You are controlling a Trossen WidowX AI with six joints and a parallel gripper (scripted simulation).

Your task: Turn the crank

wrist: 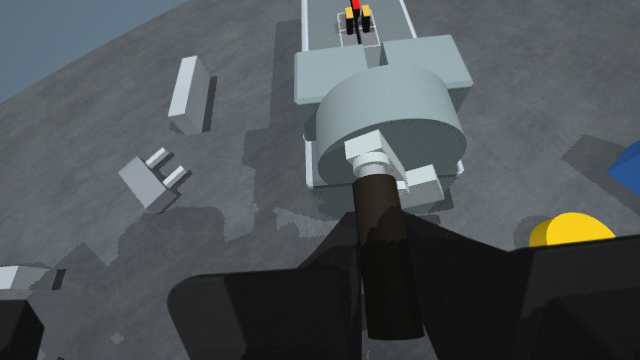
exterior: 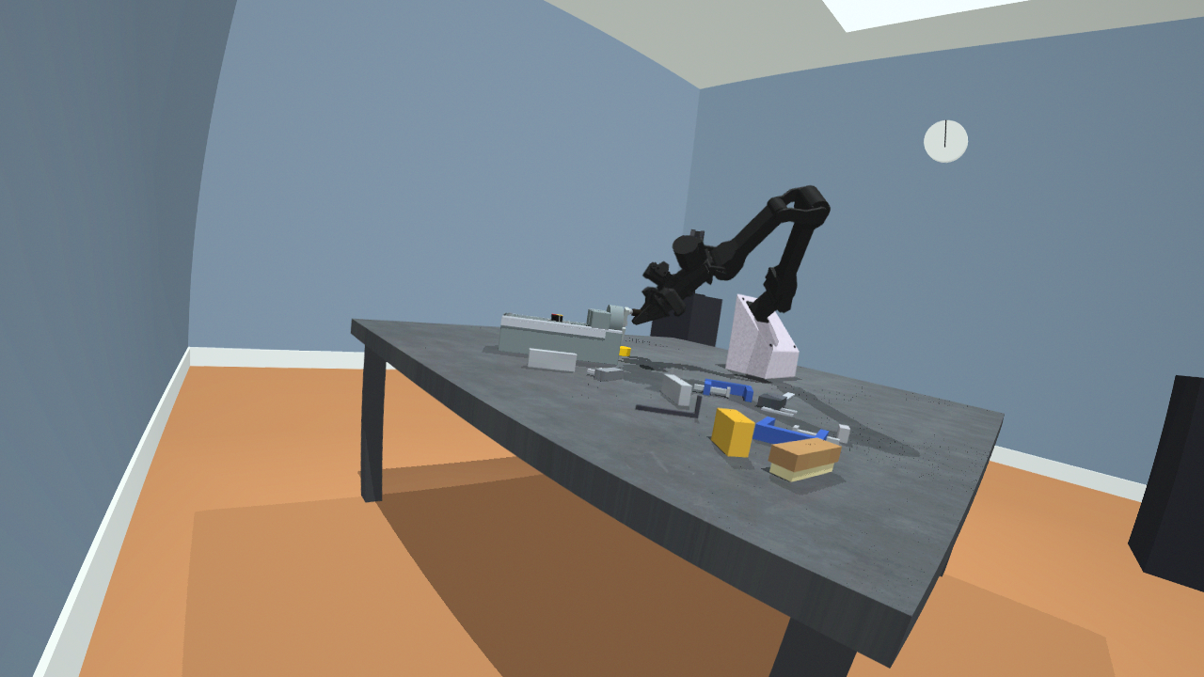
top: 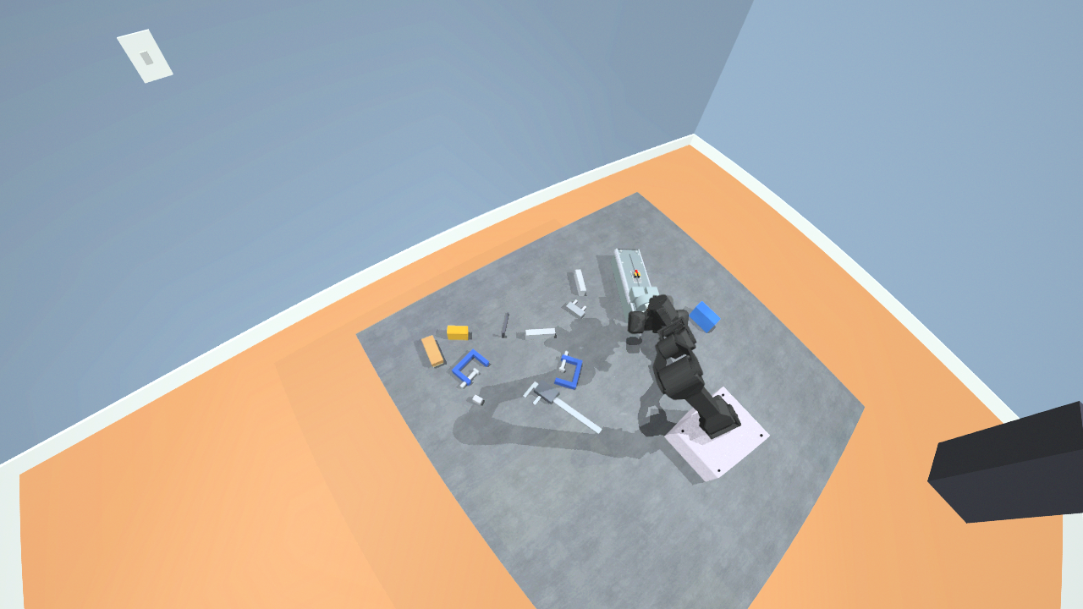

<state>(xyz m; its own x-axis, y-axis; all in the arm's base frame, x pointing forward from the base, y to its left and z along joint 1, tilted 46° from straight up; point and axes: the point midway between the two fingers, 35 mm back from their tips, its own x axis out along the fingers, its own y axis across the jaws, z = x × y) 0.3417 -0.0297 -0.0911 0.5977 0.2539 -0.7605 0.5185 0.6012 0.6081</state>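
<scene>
The pale grey-green machine (top: 623,265) (exterior: 555,340) (wrist: 390,95) stands on the table with its crank side toward the arm. A white crank arm (wrist: 365,144) on the drum's face carries a dark brown handle (wrist: 376,192), which sticks out toward the wrist camera. My gripper (exterior: 636,317) (wrist: 370,219) is shut on this handle, one finger on either side. In the wrist view the red pointer (wrist: 355,5) appears between and slightly beyond the two brass marks (wrist: 349,13) (wrist: 366,12), farther from the crank. The top frame edge cuts off part of the pointer, so its exact offset is unclear.
A blue block (top: 704,317) (wrist: 631,167) and a yellow round piece (exterior: 625,351) (wrist: 575,231) are near the machine. On its other side lie a pale bar (top: 579,282) (wrist: 186,95) and a two-pegged grey piece (top: 575,308) (wrist: 145,182). Blue clamps and a hammer lie farther off.
</scene>
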